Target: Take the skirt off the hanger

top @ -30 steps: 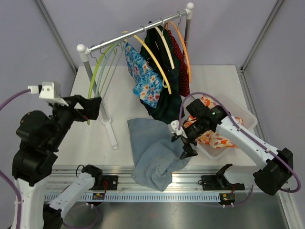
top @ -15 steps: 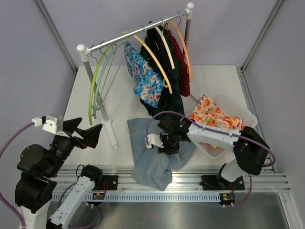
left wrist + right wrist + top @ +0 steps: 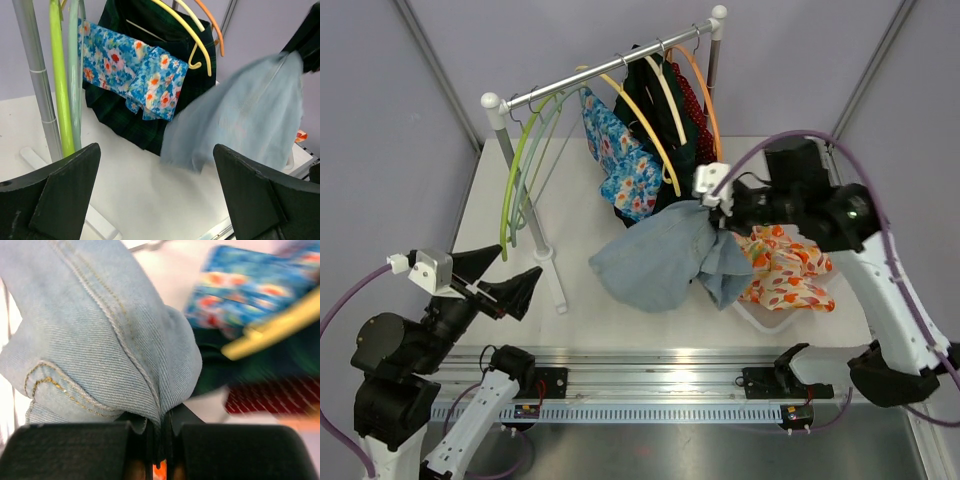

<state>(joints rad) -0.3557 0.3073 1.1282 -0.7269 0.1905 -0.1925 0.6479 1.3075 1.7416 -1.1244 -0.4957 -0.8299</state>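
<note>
- While the right gripper (image 3: 717, 208) hangs above the white worktop (image 3: 575, 200), its jaws are pinched tight on a bunched fold of the light blue denim skirt (image 3: 660, 262). The right wrist view shows that fold (image 3: 100, 335) squeezed between them.
- The skirt drapes down from that grip, off every hanger, just in front of the silver clothes rail (image 3: 610, 72) and beside the clear plastic bin (image 3: 760, 318) holding orange-patterned cloth (image 3: 785, 275).
- On the rail, a blue floral garment (image 3: 625, 170) hangs next to a yellow plastic hanger (image 3: 645, 125). A dark green garment (image 3: 675, 110) hangs behind, and a lime-green plastic hanger (image 3: 515, 185) sits at the left end.
- The left gripper (image 3: 505, 285) sits high at the near left, jaws spread wide and holding nothing.
</note>
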